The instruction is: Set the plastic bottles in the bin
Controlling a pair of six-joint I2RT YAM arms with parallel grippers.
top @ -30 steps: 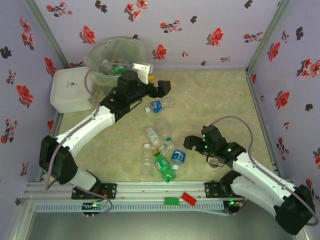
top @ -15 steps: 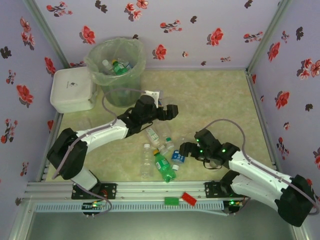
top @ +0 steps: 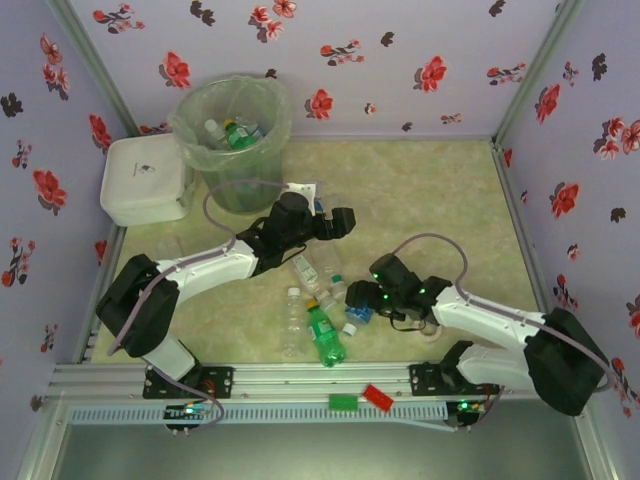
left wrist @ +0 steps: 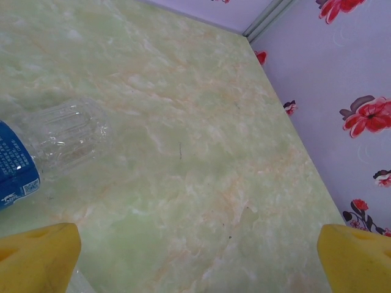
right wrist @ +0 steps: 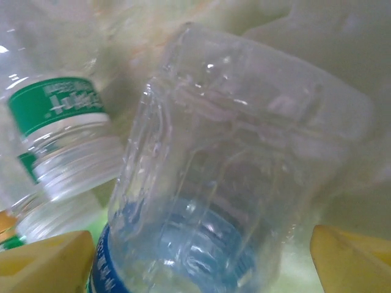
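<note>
The right end effector is holding its yellow fingers apart on either side of a clear blue-labelled bottle. The bottle is lying between them, and a gap is showing beside the right-hand finger, so nothing is being clamped. Just beside this bottle, on its left, a clear green-labelled bottle is lying against it. In the overhead view, this end effector is reaching into the right edge of a loose cluster near the middle of the table, where a green bottle and a clear capped bottle are lying on their sides.

The left end effector is hanging over bare table with its fingers spread wide and nothing between them. A second blue-labelled bottle is lying off to its left, outside the fingers.

The bin is standing in the far left corner, well apart from both end effectors, with several bottles sitting inside it and a white lidded box just beside it.
</note>
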